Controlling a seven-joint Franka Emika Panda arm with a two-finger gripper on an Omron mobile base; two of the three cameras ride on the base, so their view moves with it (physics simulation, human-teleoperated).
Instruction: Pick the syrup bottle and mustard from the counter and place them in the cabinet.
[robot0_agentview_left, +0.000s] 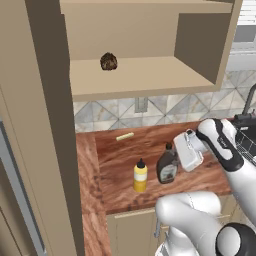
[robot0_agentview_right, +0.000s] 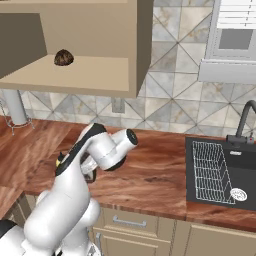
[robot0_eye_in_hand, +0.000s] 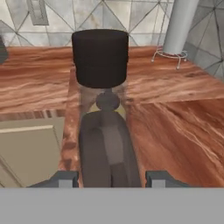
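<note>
Syrup bottle (robot0_agentview_left: 167, 166) stood on tabletop (robot0_agentview_left: 125, 160), gripper (robot0_eye_in_hand: 112, 178) open around it. Mustard (robot0_agentview_left: 140, 175) stood just beside, at its nine o'clock. Cabinet (robot0_agentview_left: 140, 75) held one brown lump (robot0_agentview_left: 108, 61).

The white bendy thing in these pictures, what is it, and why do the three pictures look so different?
It is a robot arm with a two-finger gripper at its end. Two pictures come from cameras riding behind the arm, one on its left and one on its right, so they show the same kitchen from two sides. The third comes from a camera on the hand itself, looking along the fingers.

On the wooden counter stand a brown syrup bottle and a yellow mustard bottle. The gripper is open around the syrup bottle; up close you see its black cap between the fingers. Above is the cabinet, where both bottles should go. A small brown lump sits on its shelf; I cannot tell what it is.
</note>
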